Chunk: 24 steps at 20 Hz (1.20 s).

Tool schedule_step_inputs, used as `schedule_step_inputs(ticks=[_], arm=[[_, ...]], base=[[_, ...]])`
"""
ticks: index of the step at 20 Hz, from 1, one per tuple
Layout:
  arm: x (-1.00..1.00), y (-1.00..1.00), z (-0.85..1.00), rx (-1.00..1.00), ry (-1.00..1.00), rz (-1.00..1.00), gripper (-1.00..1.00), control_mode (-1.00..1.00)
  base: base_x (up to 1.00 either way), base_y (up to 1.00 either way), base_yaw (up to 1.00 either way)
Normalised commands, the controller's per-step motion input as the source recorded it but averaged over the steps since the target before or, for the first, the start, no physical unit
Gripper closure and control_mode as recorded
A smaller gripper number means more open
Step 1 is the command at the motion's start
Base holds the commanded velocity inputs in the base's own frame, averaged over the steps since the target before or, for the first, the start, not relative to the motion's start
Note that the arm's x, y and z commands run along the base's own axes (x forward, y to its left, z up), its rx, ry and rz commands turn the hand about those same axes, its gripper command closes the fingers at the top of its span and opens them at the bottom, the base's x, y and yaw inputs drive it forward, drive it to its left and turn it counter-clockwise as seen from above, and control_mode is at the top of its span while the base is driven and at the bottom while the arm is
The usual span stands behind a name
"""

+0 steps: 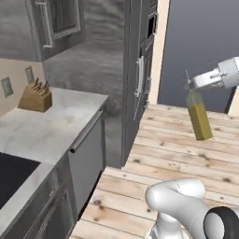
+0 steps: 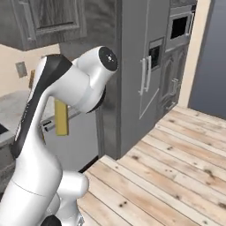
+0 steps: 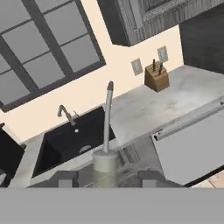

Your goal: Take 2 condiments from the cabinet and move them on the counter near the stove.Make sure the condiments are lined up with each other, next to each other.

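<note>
My gripper (image 1: 193, 87) is shut on the neck of an olive-yellow condiment bottle (image 1: 199, 119), which hangs upright in the air over the wooden floor, right of the counter (image 1: 46, 128). In the right base view the bottle (image 2: 61, 117) peeks out behind my arm. The hand view looks along its thin nozzle (image 3: 108, 114), with the gripper (image 3: 107, 178) closed around the cap and the counter (image 3: 144, 109) ahead, beyond the bottle. The dark wall cabinet (image 1: 56, 23) (image 2: 48, 17) (image 3: 144, 17) hangs above the counter with its door closed. The stove is out of view.
A wooden knife block (image 1: 35, 98) (image 3: 156, 77) stands at the counter's back by the wall. A black sink (image 3: 70, 142) (image 1: 11, 172) with a tap lies left of it, a dishwasher front (image 3: 192, 144) below. A tall grey fridge (image 2: 141, 66) stands right of the counter.
</note>
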Motion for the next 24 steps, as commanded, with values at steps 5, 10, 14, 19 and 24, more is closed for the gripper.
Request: schedule_step_inputs(ticks=[5,10,14,19,24], arm=[[0.00,0.00,0.00,0.00,0.00,0.00,1.00,1.00],[0.00,0.00,0.00,0.00,0.00,0.00,1.00,1.00],[0.00,0.00,0.00,0.00,0.00,0.00,1.00,1.00],[0.00,0.00,0.00,0.00,0.00,0.00,1.00,1.00],[0.00,0.00,0.00,0.00,0.00,0.00,1.00,1.00]], base=[[0.34,-0.74,-0.68],[0.32,-0.59,-0.67],[0.33,-0.48,-0.67],[0.42,-0.45,-0.65],[0.40,-0.40,-0.65]])
